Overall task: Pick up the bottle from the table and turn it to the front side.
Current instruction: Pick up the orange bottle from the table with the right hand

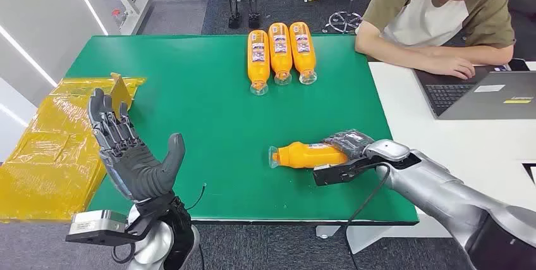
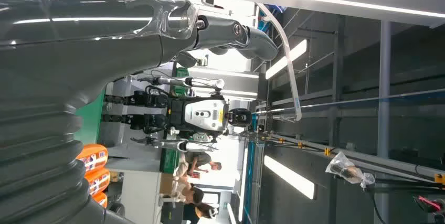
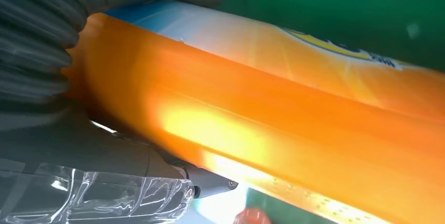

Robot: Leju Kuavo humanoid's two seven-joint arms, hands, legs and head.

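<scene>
A flat green surface (image 1: 208, 124) fills the middle of the head view, with a white desk (image 1: 468, 150) butted against its right edge and grey floor beyond.

The right hand (image 1: 346, 156), dark-fingered on a silver arm, lies low on the green surface near its front right part and is wrapped around the base end of an orange plastic bottle (image 1: 306, 155) with a blue and white label. The bottle lies on its side, its clear cap end pointing toward the left, its body touching the green surface. In the right wrist view the orange bottle (image 3: 273, 124) runs close along the grey ribbed cover and thumb, pressed against the hand.

The left hand (image 1: 129, 150) is raised above the front left corner of the surface, palm forward, fingers pointing up and holding nothing. In the left wrist view its grey thumb and ribbed cover (image 2: 63, 103) stand before a workshop background.

Well apart, near the far edge of the surface, three more orange bottles (image 1: 280, 52) lie side by side, touching, caps pointing toward the robot. Crinkled yellow plastic sheeting (image 1: 57, 150) lies on the left part of the surface. At the white desk a person (image 1: 436, 17) leans over a grey laptop (image 1: 487, 96), one hand resting just beside it.
</scene>
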